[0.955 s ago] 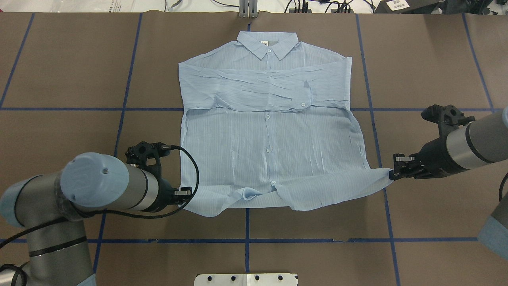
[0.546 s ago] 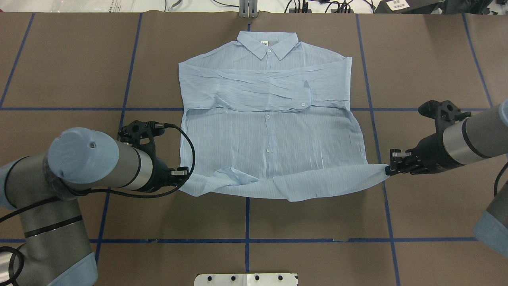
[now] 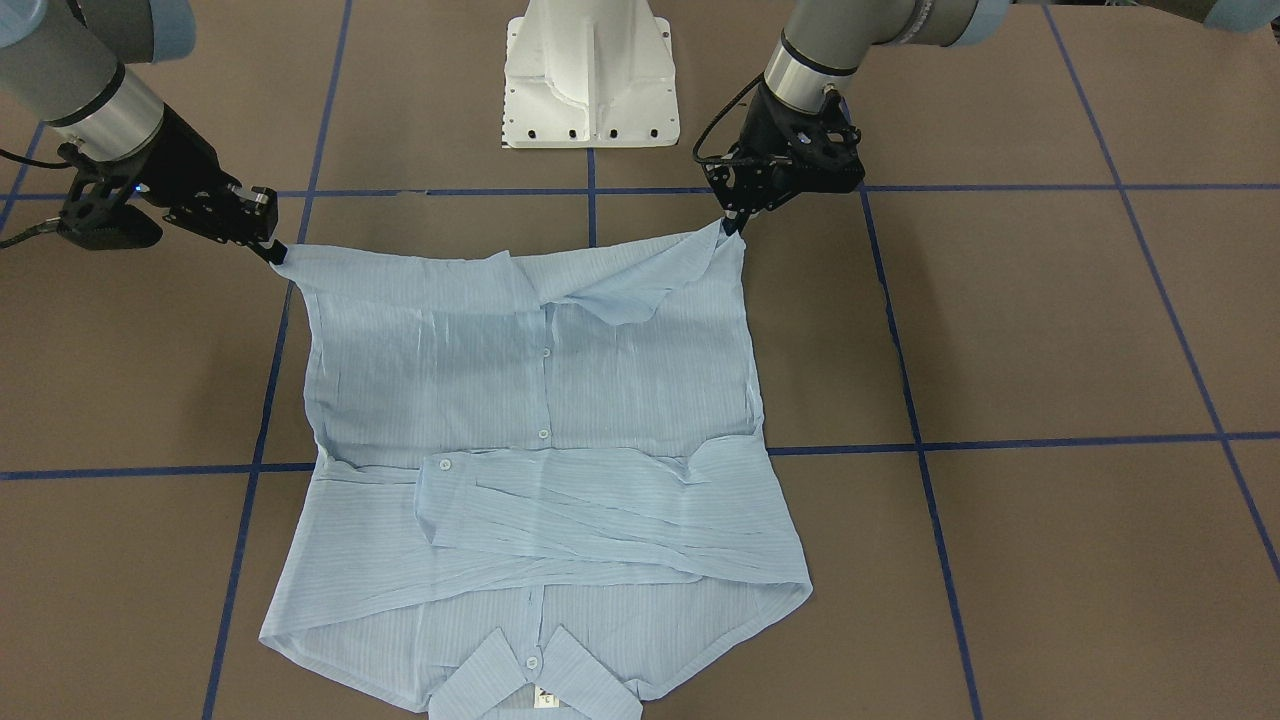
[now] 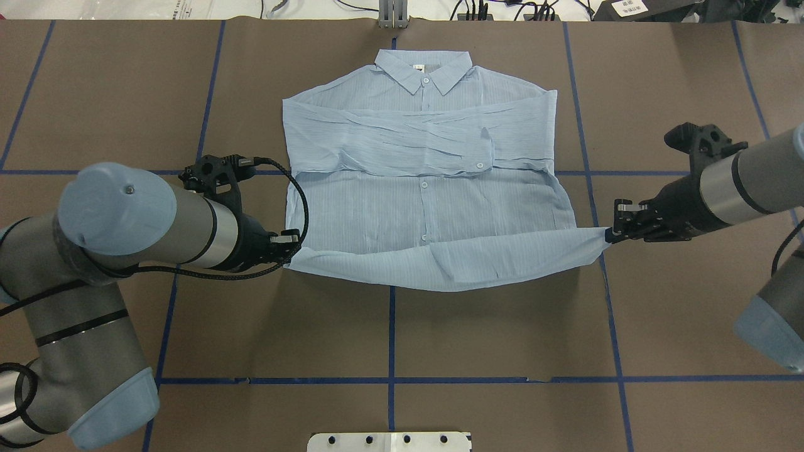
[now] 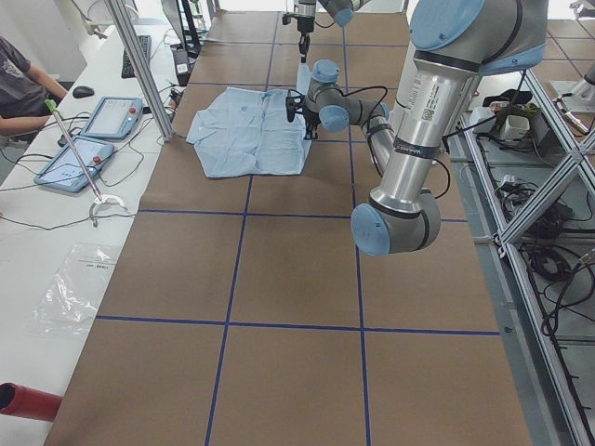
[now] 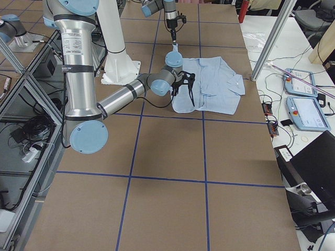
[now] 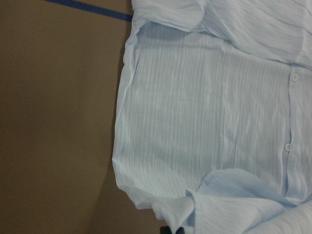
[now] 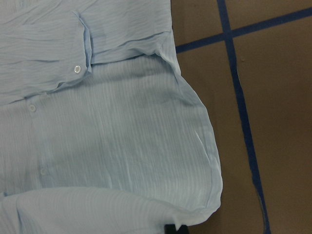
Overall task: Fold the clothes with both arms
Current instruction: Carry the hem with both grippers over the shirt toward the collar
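Note:
The pale-blue striped shirt (image 4: 421, 182) lies button side up on the brown table, collar (image 4: 423, 66) at the far edge, sleeves folded across the chest. My left gripper (image 4: 293, 243) is shut on the shirt's near-left hem corner. My right gripper (image 4: 612, 235) is shut on the near-right hem corner. Both hold the hem (image 4: 440, 267) raised and stretched between them, over the lower body. In the front-facing view the left gripper (image 3: 735, 222) is on the right and the right gripper (image 3: 274, 252) on the left. The wrist views show the shirt body (image 7: 204, 107) (image 8: 112, 141) below the lifted hem.
Blue tape lines (image 4: 391, 333) grid the brown table. The white pedestal base (image 3: 588, 70) stands at the robot's side. Cables and a metal post (image 4: 392, 14) sit past the far edge. An operator's desk with tablets (image 5: 88, 139) lies beyond the table.
Both grippers have carried the hem away from the robot toward the collar, lifting it. The hem now overlaps the lower shirt body and hangs straighter between them.

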Controlling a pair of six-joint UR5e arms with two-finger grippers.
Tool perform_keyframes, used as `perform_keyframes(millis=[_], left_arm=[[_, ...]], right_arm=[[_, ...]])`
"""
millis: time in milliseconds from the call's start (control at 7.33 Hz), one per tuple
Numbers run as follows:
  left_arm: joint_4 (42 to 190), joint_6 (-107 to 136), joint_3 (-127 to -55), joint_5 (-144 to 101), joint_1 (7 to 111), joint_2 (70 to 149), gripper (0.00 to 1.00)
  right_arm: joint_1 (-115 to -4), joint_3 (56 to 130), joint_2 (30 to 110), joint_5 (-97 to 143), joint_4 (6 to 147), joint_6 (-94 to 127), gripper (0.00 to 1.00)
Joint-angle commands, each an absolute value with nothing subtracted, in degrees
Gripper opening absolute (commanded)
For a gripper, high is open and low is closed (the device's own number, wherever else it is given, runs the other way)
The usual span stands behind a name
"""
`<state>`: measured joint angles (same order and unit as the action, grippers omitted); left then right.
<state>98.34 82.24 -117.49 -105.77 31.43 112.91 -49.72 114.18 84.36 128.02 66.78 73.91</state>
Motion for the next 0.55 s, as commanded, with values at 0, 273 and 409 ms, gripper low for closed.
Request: perform_keyframes(millis=[0, 273, 409], left_arm=[[98.52, 82.27, -115.85, -105.82, 34.35, 115.82, 0.0], [100.09, 81.74, -108.41, -105.73, 37.42, 119.87, 0.0], [103.07, 81.74, -105.5, -105.73, 39.62, 120.49, 0.0]], right_arm=[[-53.77, 106.13, 75.63, 129.64, 66.8, 73.92, 0.0], [-58.16, 98.13, 69.9, 129.73, 66.8, 73.83, 0.0], [-59.84, 94.34, 67.7, 129.81, 66.71, 73.13, 0.0]])
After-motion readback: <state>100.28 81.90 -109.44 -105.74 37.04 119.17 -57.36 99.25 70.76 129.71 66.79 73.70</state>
